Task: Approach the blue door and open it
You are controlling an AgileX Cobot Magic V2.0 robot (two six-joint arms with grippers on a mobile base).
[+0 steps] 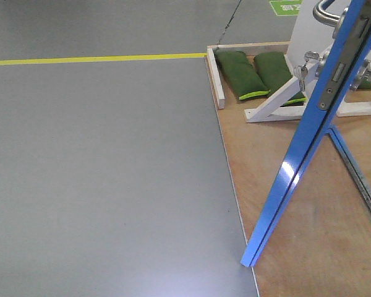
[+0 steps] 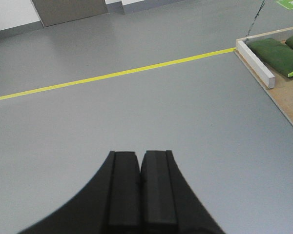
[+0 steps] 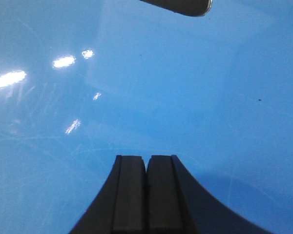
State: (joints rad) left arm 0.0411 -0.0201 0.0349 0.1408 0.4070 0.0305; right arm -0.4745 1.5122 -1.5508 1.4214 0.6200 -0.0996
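The blue door (image 1: 303,148) stands on a plywood base at the right of the front view, seen nearly edge-on, swung out from its frame. A grey lock plate (image 1: 338,72) is on its thin edge and a silver lever handle (image 1: 324,13) sticks out near the top. In the right wrist view the door's glossy blue face (image 3: 146,87) fills the frame, with the tip of a silver handle (image 3: 183,6) at the top. My right gripper (image 3: 146,158) is shut and empty, close to that face. My left gripper (image 2: 139,153) is shut and empty over bare grey floor.
A plywood base (image 1: 278,204) lies under the door, with two green sandbags (image 1: 240,73) and white wooden braces (image 1: 273,106) at its back. A yellow floor line (image 1: 93,59) crosses the grey floor. The base's white edge rail (image 2: 254,62) shows in the left wrist view.
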